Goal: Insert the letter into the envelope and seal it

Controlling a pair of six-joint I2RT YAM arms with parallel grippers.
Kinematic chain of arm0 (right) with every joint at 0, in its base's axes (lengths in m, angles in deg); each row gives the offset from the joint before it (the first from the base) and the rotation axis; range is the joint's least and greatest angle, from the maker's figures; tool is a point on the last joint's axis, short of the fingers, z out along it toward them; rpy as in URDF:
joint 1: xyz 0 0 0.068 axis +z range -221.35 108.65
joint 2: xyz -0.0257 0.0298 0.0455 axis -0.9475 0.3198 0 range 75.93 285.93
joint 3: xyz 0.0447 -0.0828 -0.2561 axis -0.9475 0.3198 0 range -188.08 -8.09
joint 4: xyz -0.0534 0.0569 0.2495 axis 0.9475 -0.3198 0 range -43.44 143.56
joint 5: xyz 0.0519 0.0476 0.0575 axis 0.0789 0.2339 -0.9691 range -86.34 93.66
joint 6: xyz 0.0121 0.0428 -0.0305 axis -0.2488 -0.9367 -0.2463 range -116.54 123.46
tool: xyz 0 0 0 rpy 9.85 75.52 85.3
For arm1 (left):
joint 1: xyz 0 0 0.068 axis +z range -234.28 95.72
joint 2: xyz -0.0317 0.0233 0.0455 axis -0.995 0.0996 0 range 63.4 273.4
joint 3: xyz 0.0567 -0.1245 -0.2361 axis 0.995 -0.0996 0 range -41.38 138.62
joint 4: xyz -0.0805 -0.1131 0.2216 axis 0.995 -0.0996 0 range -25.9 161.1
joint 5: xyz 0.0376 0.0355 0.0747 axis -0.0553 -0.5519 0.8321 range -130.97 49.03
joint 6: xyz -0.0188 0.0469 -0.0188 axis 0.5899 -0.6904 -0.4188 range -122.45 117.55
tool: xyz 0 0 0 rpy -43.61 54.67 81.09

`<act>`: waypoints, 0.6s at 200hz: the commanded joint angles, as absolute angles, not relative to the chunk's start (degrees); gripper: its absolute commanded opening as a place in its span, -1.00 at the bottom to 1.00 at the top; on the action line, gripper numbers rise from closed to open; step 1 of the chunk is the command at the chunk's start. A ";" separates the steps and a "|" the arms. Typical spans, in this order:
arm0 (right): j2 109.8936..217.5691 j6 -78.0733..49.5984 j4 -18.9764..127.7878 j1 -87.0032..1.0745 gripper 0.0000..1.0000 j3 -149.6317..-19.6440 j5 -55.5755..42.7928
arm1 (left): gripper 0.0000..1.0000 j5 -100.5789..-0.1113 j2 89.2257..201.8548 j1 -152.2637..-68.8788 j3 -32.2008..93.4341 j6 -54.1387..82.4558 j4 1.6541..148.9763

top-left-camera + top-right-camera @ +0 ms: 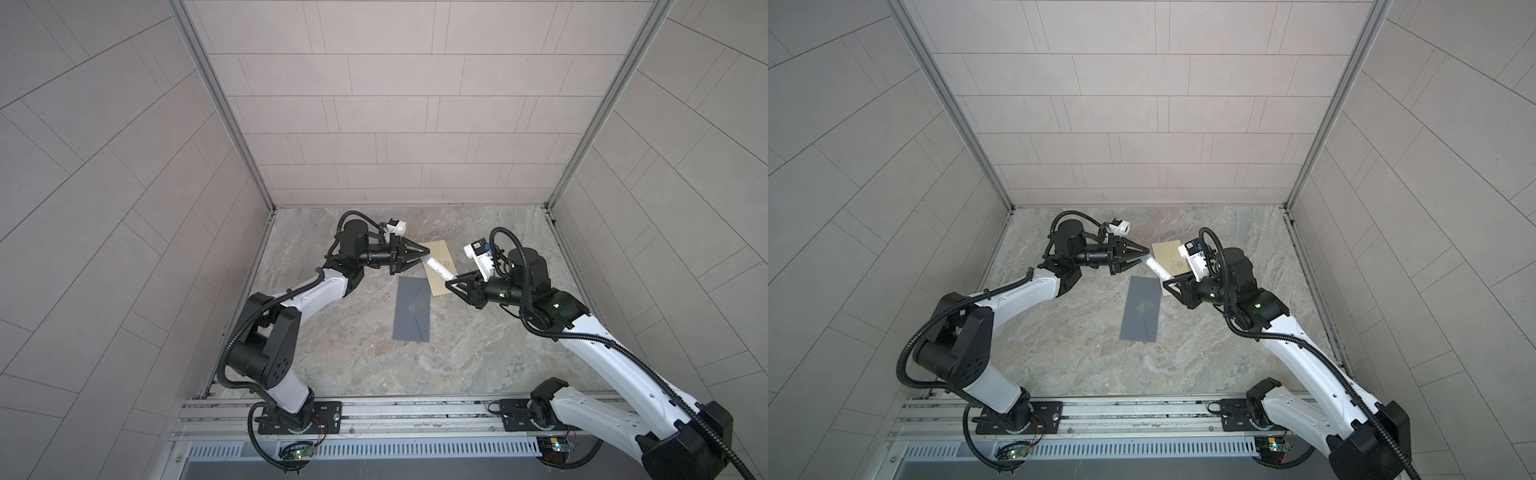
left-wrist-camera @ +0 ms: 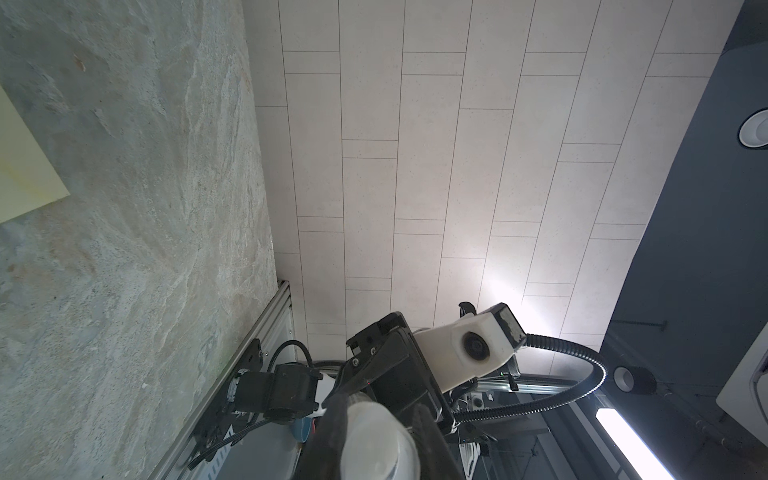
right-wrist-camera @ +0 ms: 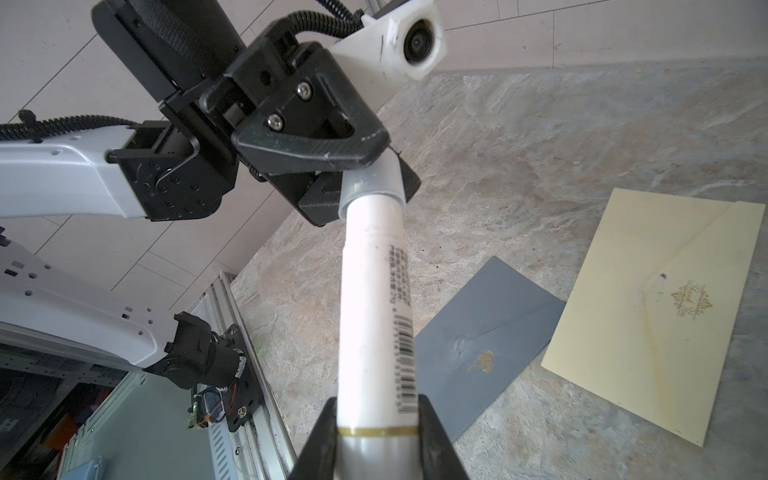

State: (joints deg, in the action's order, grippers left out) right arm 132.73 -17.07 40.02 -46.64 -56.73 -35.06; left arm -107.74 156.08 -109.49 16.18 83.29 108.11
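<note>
Spanning the marbled counter inside a tiled booth, the left arm and right arm reach inward from their base rail, elbows bent, wrists level and pointing at each other over the far middle. Two envelopes lie flat beneath them, flap side up with the flaps down: a cream envelope further back and a grey envelope nearer the rail, its far corner just beside the cream one's edge, as the right wrist view shows. Each bears a small gold emblem. Between the arms, clear of the counter and crossing above the cream envelope in both top views, hangs a white glue stick with a barcode on its side. The left jaws are clenched on its translucent far end; the right jaws grasp the opposite end at a gold band. Nothing stands between the arms and either envelope.
</note>
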 commanded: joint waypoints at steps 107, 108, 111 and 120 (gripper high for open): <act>134.08 -17.71 44.37 -47.18 -1.00 -58.93 -34.92 | -0.55 -110.42 156.49 -112.22 15.04 87.00 114.45; 134.05 -17.71 44.35 -47.18 -1.00 -58.95 -34.92 | -0.55 -110.41 156.53 -112.23 15.04 86.97 114.48; 133.81 -17.80 44.33 -47.20 -1.00 -59.00 -34.78 | -0.54 -110.36 156.62 -112.19 15.09 87.00 114.45; 133.19 -17.68 43.84 -47.24 -1.00 -59.05 -34.38 | -0.53 -110.08 156.97 -112.24 15.08 87.15 114.42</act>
